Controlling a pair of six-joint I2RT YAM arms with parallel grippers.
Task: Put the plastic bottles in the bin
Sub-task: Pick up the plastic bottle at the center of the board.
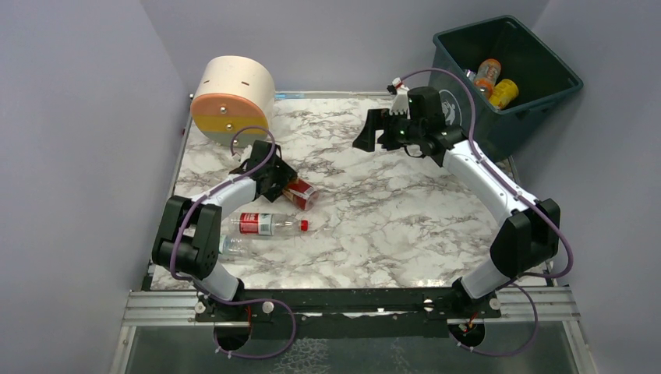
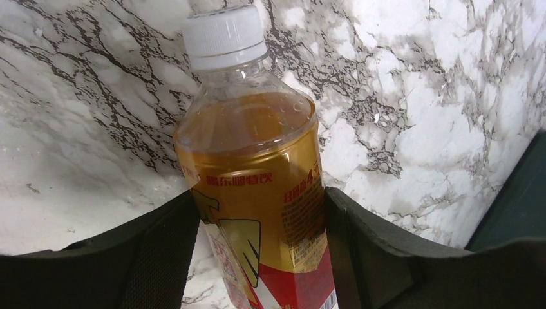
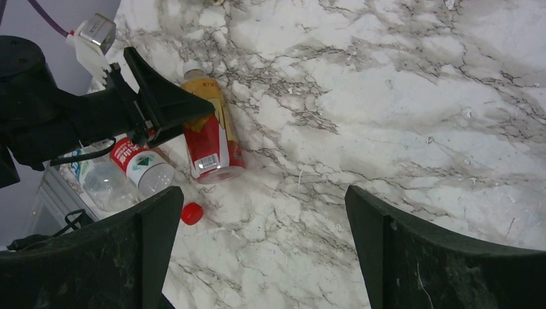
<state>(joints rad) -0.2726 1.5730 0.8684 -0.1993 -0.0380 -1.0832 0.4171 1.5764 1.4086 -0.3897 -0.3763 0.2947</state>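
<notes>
A white marble-patterned table (image 1: 374, 234) fills the workspace. The dark teal bin (image 1: 530, 117) stands off its far right corner, and a cream cylinder (image 1: 234, 97) with an orange and yellow face lies on its side at the far left.

The right arm (image 1: 491, 183) rises from its base at the near edge, folds at the elbow by the table's right side, and runs its white forearm back and inward. This leaves the right gripper (image 3: 263, 193) above the table just beside the bin, pointing left. Its fingers stand wide apart with only bare marble between them.

The left arm (image 1: 195, 234) is folded low at the table's left side, with its forearm stretched forward and to the right. The left gripper (image 2: 261, 212) is down at the tabletop, and its two black fingers press against opposite sides of an amber bottle (image 1: 300, 193). That bottle has a red and gold label and a white cap, and it lies on the marble left of centre.

Just nearer the robot lies a clear bottle (image 1: 265, 224) with a red label and red cap. A second clear bottle (image 1: 234, 245) lies partly under the left arm. In the bin are an orange bottle (image 1: 488, 74) and a yellow bottle (image 1: 504, 92), side by side.
</notes>
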